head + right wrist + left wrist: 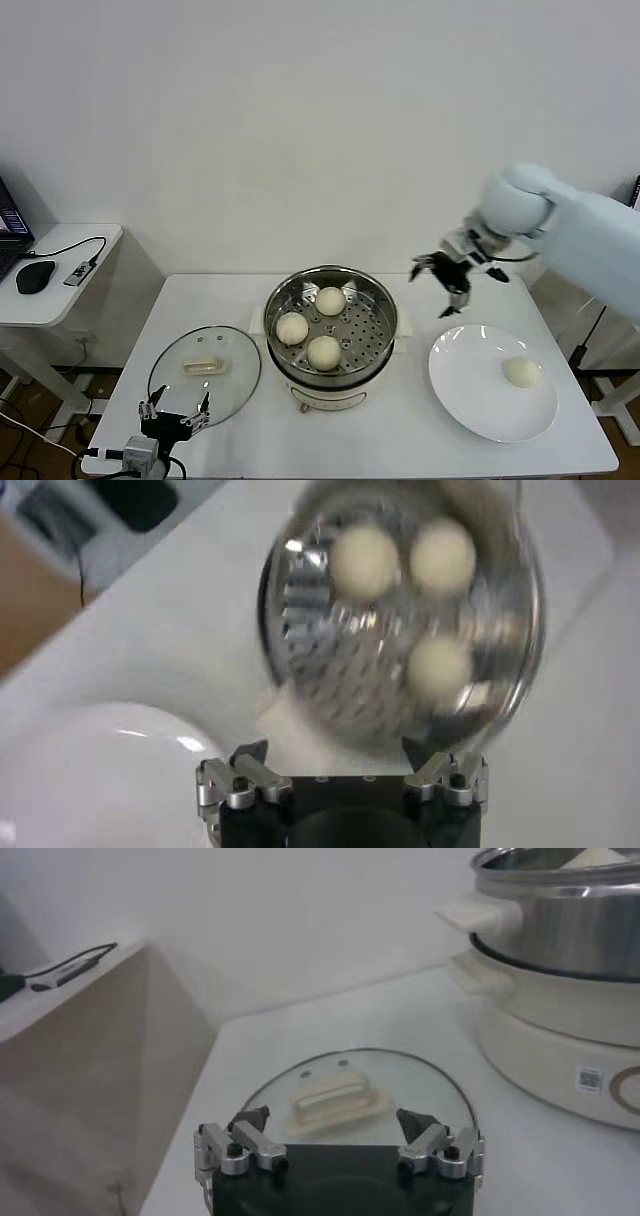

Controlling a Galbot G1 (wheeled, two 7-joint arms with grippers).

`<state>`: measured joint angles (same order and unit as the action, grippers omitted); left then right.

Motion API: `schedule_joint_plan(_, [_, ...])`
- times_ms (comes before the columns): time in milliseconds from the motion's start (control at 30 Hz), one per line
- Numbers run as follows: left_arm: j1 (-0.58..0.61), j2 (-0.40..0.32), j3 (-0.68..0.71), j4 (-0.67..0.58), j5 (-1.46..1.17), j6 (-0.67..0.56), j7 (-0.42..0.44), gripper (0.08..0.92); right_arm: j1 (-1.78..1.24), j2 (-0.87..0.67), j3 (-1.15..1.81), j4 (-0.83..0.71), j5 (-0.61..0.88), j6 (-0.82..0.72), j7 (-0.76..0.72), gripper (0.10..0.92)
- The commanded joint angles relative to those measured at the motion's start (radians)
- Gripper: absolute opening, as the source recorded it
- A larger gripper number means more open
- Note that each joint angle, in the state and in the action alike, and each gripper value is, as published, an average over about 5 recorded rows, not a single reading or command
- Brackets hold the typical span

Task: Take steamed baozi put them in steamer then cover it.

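Note:
Three cream-white baozi [324,351] lie in the shiny perforated steamer [380,330] on its cream pot base in the middle of the table. A fourth baozi [521,372] lies on the white plate [470,400] at the right. My right gripper [441,285] is open and empty in the air between steamer and plate; its wrist view shows the steamer [340,680] and baozi [366,562] below. The glass cover [225,385] with cream handle lies flat left of the steamer. My left gripper [176,412] is open at the cover's near edge, with the cover [420,1083] just ahead of it.
A side desk [60,270] with a black mouse [35,276] and a cable stands at the far left. The table's front edge runs just behind my left gripper. The steamer's side handle [480,916] juts toward the cover.

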<state>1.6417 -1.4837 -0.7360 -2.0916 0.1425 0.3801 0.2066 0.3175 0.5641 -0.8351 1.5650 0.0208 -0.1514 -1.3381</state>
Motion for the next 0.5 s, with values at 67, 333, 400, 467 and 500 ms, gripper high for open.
schedule_joint_plan(67, [0.003,-0.003,0.004,-0.007,-0.014,0.010,0.007,0.823,-0.312,-0.173,0.232,-0.070,-0.089,-0.163,0.052,0.823])
schedule_joint_plan(333, [0.020,-0.011,0.013,-0.004,-0.010,0.011,0.005,0.823,-0.454,-0.144,0.327,-0.156,-0.153,-0.142,0.101,0.823])
schedule_joint_plan(400, [0.020,-0.012,0.014,-0.002,-0.009,0.011,0.005,0.823,-0.481,-0.131,0.352,-0.179,-0.165,-0.142,0.109,0.823])
schedule_joint_plan(467, [0.018,-0.011,0.013,0.000,-0.008,0.012,0.006,0.823,-0.500,-0.117,0.371,-0.207,-0.178,-0.140,0.117,0.823])
schedule_joint_plan(500, [0.016,-0.010,0.012,0.002,-0.008,0.013,0.007,0.823,-0.506,-0.110,0.376,-0.219,-0.182,-0.139,0.120,0.823])
